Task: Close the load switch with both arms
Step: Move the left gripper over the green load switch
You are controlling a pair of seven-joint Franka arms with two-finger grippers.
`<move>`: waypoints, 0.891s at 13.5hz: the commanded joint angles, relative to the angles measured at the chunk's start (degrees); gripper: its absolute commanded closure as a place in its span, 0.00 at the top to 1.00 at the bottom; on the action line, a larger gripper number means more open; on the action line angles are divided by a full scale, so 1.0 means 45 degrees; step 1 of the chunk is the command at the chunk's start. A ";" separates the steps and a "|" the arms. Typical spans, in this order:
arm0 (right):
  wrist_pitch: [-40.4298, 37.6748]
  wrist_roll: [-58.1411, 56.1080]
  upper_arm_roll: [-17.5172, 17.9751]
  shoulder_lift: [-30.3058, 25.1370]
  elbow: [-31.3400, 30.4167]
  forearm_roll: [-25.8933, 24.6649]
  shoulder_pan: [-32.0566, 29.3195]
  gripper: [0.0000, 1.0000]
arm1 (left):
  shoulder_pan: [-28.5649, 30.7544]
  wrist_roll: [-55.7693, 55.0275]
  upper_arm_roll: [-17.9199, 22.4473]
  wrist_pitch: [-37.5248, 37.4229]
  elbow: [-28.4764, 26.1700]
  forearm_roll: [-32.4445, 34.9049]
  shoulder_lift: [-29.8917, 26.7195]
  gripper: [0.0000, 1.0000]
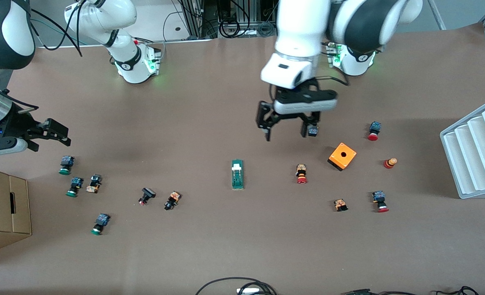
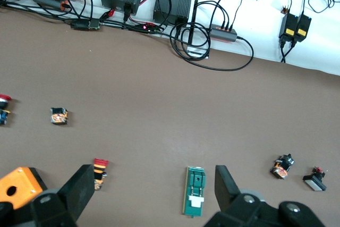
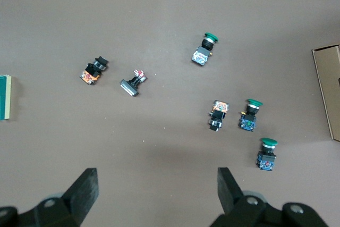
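Observation:
The load switch (image 1: pixel 237 174), a narrow dark-green block with a white lever piece, lies flat mid-table. It also shows in the left wrist view (image 2: pixel 195 191), and its edge shows in the right wrist view (image 3: pixel 4 97). My left gripper (image 1: pixel 287 132) hangs open and empty over the table, off the switch toward the left arm's end. In its wrist view (image 2: pixel 153 190) the switch lies just inside one finger (image 2: pixel 226 184). My right gripper (image 1: pixel 62 135) is open and empty over the right arm's end of the table (image 3: pixel 156 187), well away from the switch.
An orange cube box (image 1: pixel 342 156) and several red-capped push-buttons (image 1: pixel 301 174) lie toward the left arm's end. Green-capped buttons (image 1: pixel 66 164) and other small parts (image 1: pixel 173 200) lie toward the right arm's end. A cardboard box (image 1: pixel 3 205) and a white rack (image 1: pixel 476 147) stand at the table's ends.

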 commanded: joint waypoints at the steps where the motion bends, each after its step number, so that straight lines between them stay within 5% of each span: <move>1: -0.0181 0.0196 -0.0023 0.0012 0.0161 -0.0383 0.0036 1.00 | -0.0581 -0.1930 -0.0288 0.0236 -0.0343 0.1593 0.0233 1.00; 12: -0.0201 0.0196 -0.0023 0.0012 0.0161 -0.0383 0.0036 1.00 | -0.2086 -0.9509 -0.1618 0.0140 -0.1594 0.8700 0.2438 1.00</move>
